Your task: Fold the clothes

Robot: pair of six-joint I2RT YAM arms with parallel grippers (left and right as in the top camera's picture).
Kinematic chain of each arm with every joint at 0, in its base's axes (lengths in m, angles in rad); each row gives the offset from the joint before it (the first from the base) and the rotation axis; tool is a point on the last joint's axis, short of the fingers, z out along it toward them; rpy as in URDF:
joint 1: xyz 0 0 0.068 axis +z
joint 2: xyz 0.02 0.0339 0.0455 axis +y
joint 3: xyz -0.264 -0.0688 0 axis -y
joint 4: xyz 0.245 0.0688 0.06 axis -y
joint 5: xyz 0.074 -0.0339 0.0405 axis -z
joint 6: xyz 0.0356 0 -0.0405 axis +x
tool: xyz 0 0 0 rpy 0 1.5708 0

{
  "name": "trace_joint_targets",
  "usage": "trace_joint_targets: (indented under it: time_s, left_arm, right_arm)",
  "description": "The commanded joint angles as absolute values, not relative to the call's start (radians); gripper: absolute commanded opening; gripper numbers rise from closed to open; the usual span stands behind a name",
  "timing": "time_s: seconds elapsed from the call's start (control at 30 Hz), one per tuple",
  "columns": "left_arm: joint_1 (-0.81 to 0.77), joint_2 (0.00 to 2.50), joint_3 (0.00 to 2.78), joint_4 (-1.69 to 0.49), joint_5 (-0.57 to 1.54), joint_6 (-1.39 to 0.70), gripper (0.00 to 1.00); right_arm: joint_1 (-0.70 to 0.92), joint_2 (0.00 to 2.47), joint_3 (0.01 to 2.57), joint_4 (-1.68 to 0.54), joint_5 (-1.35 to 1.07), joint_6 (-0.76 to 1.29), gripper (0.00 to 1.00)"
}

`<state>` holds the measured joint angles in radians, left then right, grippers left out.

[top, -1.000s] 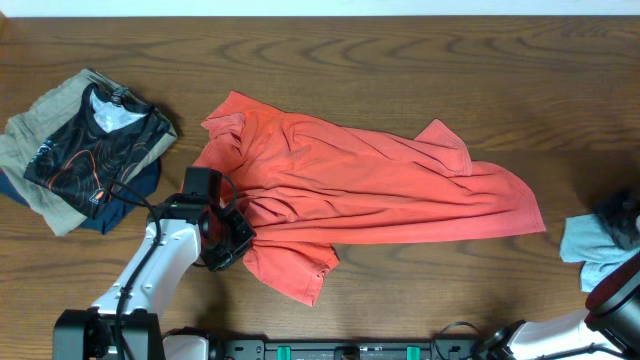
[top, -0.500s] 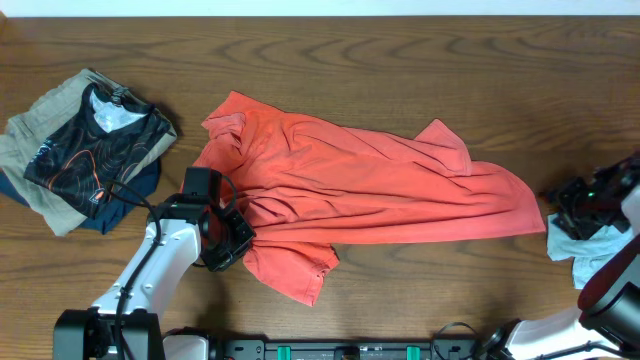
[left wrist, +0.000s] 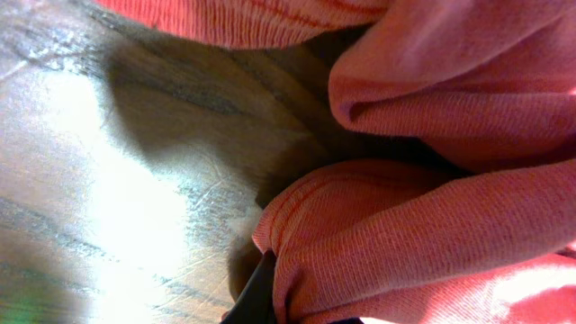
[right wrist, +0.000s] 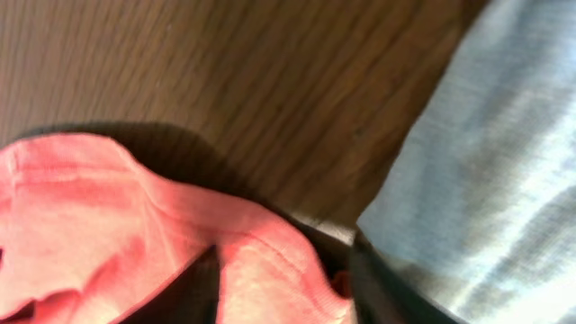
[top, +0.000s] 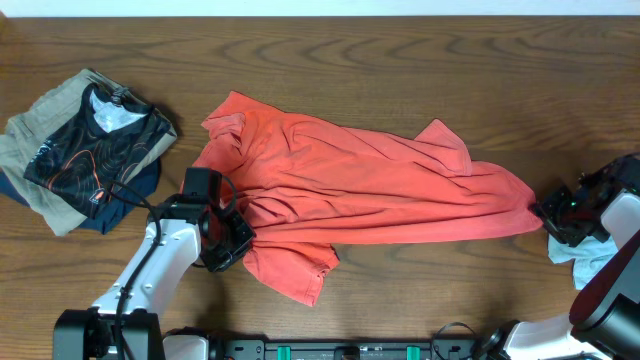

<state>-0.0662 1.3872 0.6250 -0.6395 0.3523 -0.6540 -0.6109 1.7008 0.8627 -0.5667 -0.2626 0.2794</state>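
From above, the red T-shirt (top: 360, 190) lies spread and wrinkled across the middle of the brown table (top: 400, 60). My left claw (top: 232, 232) sits at its left edge and my right claw (top: 548, 212) at its far right corner, by a light blue cloth (top: 585, 255). My left wrist camera shows my left claw pinching bunched red cloth. My right wrist camera shows the red hem between my dark fingers (right wrist: 202, 283), but I cannot tell if they squeeze it.

matt ribbed cotton T-shirt (top: 370, 185), grained wood table (top: 400, 60)
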Motion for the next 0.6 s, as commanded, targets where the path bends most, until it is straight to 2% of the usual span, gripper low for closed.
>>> trace_joint_targets:
  time_s: [0.0,0.07,0.1,0.17,0.57]
  left_arm:
    - [-0.059,1.378,0.637,-0.652,0.332,-0.655,0.06]
    - [-0.059,1.378,0.637,-0.655,0.332,-0.655,0.06]
    - [-0.059,1.378,0.637,-0.655,0.332,-0.655,0.06]
    - [-0.059,1.378,0.637,-0.655,0.332,-0.655,0.06]
    - [-0.059,1.378,0.637,-0.654,0.331,-0.654,0.06]
  right_arm:
    - [-0.595,1.769,0.789,-0.570,-0.233,0.276,0.31]
    - [-0.595,1.769,0.789,-0.574,-0.233,0.276,0.20]
    - [-0.595,1.769,0.789,-0.576,-0.233,0.276,0.10]
    - [-0.595,1.769,0.789,-0.582,-0.235,0.276,0.01]
    - [-0.612,1.765,0.860,-0.729,-0.237,0.276,0.01]
